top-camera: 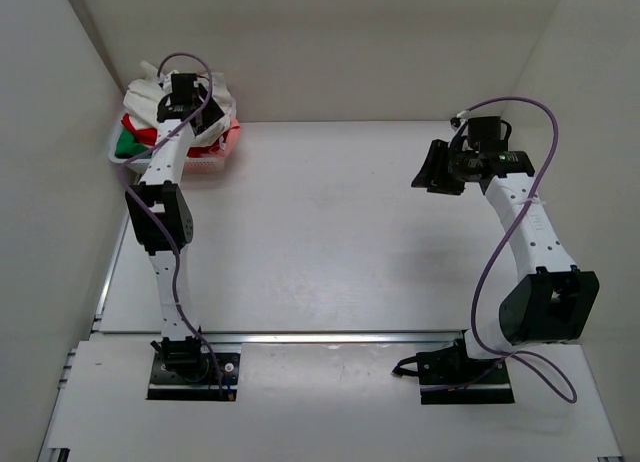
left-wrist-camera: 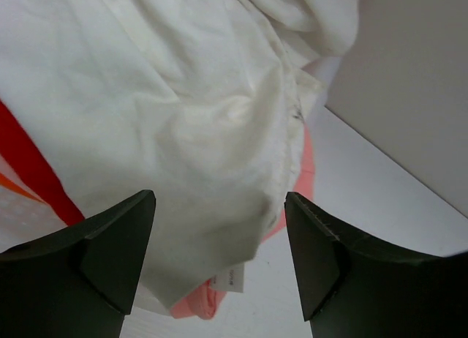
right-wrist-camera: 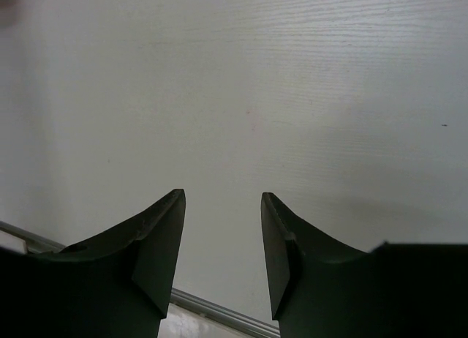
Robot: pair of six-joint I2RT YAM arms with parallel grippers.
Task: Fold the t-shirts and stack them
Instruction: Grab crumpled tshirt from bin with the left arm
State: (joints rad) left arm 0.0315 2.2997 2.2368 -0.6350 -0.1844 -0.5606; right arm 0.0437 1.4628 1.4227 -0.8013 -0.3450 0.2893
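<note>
Left gripper [left-wrist-camera: 219, 206] hangs right over the basket [top-camera: 112, 154], with its two fingers spread wide and nothing between them. It looks ready to go down and grab a shirt, so I think the job is only at its start. No shirt is folded yet.

All the t-shirts sit in a heap in the basket. The big off-white shirt [left-wrist-camera: 183, 118] lies on top of the heap, all wrinkly, and it is just under the open fingers. It does not touch them, as far as I can tell. A red shirt [left-wrist-camera: 29, 162] peeks out from under it on one side of the basket. A pink shirt [left-wrist-camera: 303, 170] hangs over the basket's edge on the other side. A bit of green shirt [top-camera: 128, 142] shows down inside the basket too.

The right gripper [right-wrist-camera: 223, 199] is far from the basket, up over the bare table [top-camera: 330, 232]. Its fingers are apart and hold nothing. It seems to be waiting there, out of the way, so the shirt has room to be laid out beside the basket.
</note>
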